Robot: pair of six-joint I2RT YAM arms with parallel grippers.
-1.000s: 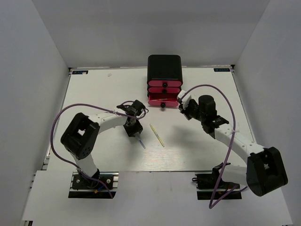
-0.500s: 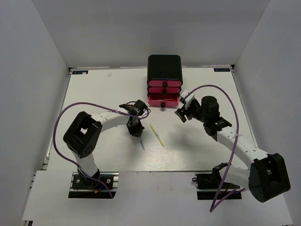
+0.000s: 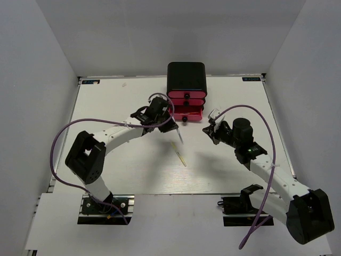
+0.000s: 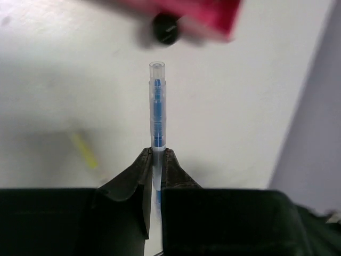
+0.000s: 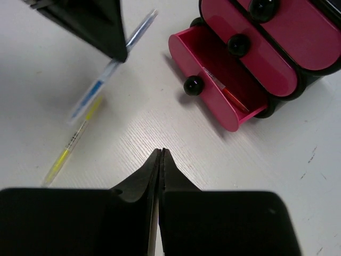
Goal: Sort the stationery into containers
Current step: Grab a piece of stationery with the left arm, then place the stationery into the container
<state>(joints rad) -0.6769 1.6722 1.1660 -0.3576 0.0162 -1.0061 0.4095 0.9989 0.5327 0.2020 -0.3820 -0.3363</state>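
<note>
Movement over the last second is mostly on your left side. Your left arm (image 3: 120,136) has lifted the blue-grey pen (image 4: 156,106) off the desk (image 3: 106,106). It has swung the pen from well in front of the cabinet (image 3: 186,77) to just in front of its bottom drawer (image 5: 216,104). The left jaws are clamped on the pen near its middle. The left wrist view shows one end pointing at the drawer's black knob (image 4: 165,28), close to it but not touching. Your right arm (image 3: 266,165) has eased back a little from the cabinet's right front corner, and its jaws are pressed together with nothing between them.

My reading is that the pick is done and you are at the drop-off, with the right side out of the way. The pen has yet to clear the drawer's front wall before you let go.

The bottom drawer stands pulled out toward you. The right wrist view shows an orange pen (image 5: 232,97) lying inside it, and I cannot tell what else it holds. The middle drawer (image 5: 266,58) and top drawer (image 5: 314,37) are pushed in, so their contents are hidden. One yellow pen (image 3: 179,153) lies on the desk a little in front of the cabinet, apart from both arms.
</note>
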